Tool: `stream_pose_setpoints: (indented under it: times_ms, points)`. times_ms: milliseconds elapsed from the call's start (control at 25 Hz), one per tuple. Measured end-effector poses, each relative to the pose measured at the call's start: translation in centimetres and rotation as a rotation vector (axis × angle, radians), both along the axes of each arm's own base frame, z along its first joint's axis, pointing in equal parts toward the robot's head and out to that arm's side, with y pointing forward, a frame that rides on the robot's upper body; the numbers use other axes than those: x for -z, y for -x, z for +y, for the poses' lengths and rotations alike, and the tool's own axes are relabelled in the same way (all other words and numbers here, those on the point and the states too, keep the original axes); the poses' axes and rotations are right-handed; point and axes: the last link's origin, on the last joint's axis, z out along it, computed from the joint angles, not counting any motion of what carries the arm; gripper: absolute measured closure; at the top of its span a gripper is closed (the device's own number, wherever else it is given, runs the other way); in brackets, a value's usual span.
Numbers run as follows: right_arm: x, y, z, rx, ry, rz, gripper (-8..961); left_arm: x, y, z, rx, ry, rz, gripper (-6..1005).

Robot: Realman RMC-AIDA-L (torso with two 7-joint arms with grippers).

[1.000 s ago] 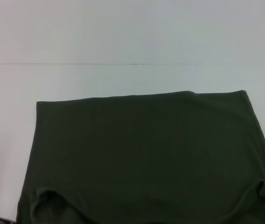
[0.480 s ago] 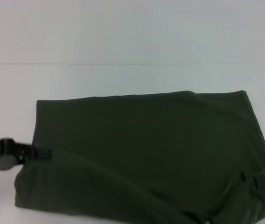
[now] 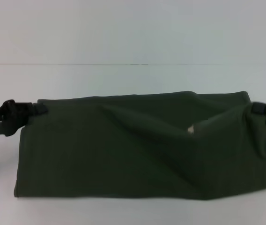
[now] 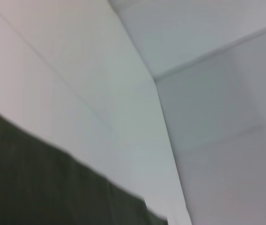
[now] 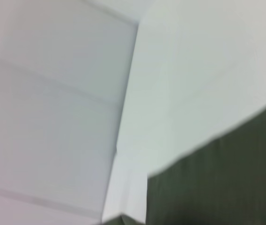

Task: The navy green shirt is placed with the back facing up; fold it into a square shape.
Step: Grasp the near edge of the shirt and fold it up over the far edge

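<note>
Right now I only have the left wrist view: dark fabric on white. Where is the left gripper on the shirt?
Observer: The left gripper holds the navy green shirt at its far left corner.
Operator: And the right one?
Observer: The right gripper holds the far right corner.
Operator: Is the fold flat?
Observer: No, a diagonal ridge crosses the middle, with a small cream patch showing beside it.

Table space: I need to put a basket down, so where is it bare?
Bare table runs beyond the shirt's far edge. The shirt fills the middle; the left gripper and right gripper crowd its far corners.
</note>
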Motion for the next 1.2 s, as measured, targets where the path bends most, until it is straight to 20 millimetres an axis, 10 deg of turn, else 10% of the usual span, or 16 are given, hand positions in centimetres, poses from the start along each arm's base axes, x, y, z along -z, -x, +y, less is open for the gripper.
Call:
stream_pose_setpoints:
  times_ms: [1200]
  points:
    - [6.1, -0.2, 6.5, 0.153, -0.328, -0.296, 867, 5.8, -0.9, 5.3, -0.083, -0.334, 0.249, 968]
